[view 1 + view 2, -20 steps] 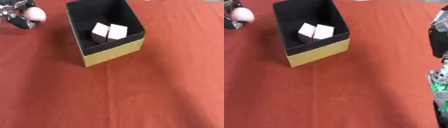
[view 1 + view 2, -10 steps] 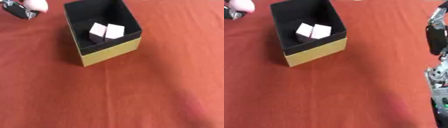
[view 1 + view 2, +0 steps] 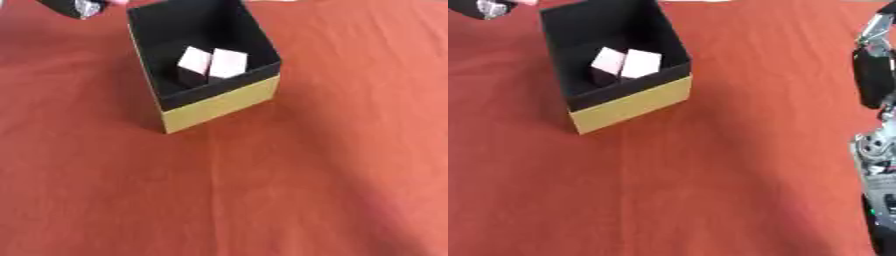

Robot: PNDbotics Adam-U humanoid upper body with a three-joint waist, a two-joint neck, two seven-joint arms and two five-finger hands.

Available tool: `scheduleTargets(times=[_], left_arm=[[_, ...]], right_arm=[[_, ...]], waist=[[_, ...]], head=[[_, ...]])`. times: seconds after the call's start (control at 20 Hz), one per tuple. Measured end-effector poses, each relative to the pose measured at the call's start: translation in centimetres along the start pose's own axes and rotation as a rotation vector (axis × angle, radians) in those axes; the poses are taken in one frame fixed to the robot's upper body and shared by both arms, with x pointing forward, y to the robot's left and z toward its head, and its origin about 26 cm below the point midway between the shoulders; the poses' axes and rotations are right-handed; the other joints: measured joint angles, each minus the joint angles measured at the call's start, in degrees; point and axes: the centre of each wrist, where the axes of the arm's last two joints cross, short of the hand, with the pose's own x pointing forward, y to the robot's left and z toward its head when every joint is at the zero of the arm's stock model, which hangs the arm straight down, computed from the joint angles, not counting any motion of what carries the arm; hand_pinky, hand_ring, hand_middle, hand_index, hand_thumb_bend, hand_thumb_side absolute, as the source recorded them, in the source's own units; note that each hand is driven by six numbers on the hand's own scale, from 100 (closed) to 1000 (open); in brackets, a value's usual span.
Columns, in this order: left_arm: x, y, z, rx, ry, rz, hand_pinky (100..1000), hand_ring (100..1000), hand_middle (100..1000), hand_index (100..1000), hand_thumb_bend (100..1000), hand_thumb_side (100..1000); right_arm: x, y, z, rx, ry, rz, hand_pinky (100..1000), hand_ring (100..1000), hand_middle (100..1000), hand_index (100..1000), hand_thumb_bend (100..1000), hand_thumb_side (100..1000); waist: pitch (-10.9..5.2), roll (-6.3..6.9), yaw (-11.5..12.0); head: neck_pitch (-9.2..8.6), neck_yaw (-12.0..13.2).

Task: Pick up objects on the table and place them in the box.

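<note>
At top left, left hand (image 3: 74, 7) beside box (image 3: 219, 102)

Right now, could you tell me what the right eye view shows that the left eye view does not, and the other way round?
Only the right eye view shows the right arm along its right edge, black above with silver parts below; its hand can be seen at the top of that edge. The left eye view shows nothing that the right lacks. Both share the box, black inside with a yellow front, two pale blocks in it, the red table, and the left hand at the top left corner.
</note>
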Motion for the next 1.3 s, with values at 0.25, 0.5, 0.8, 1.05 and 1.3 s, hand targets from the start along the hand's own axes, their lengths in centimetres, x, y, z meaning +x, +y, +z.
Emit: scheduleTargets(times=[0.25, 0.5, 0.8, 1.05, 1.3], left_arm=[[3.0, 0.4, -1.9, -0.003, -0.081, 0.027, 197, 467, 451, 629, 149, 191], [3.9, -0.6, -3.0, -0.041, -0.082, 0.041, 209, 474, 456, 635, 154, 202], [4.1, -2.1, -4.1, -0.085, -0.049, 0.031, 242, 493, 474, 655, 234, 215], [4.5, -3.7, -5.1, -0.112, -0.024, 0.017, 338, 565, 560, 730, 193, 225], [5.0, -4.4, -5.6, -0.122, -0.068, -0.006, 445, 670, 763, 875, 253, 255]], right_arm=[[0.0, 0.0, 0.0, -0.002, -0.001, -0.001, 811, 737, 742, 877, 100, 684], [0.0, 0.0, -0.1, -0.003, -0.001, -0.002, 810, 736, 742, 877, 100, 685], [0.1, 0.0, -0.1, -0.004, -0.001, -0.002, 810, 735, 740, 876, 100, 685], [0.1, 0.0, -0.1, -0.006, -0.001, -0.005, 810, 735, 739, 876, 100, 685], [0.2, 0.1, -0.2, -0.008, -0.001, -0.006, 810, 734, 738, 874, 100, 685]], waist=[[-0.01, 0.07, 0.0], [-0.01, 0.16, 0.0], [0.00, 0.02, 0.0], [0.05, -0.06, -0.1], [0.16, -0.20, -0.1]], head=[[0.01, 0.2], [0.01, 0.2], [0.00, 0.3], [-0.02, 0.4], [-0.02, 0.4]])
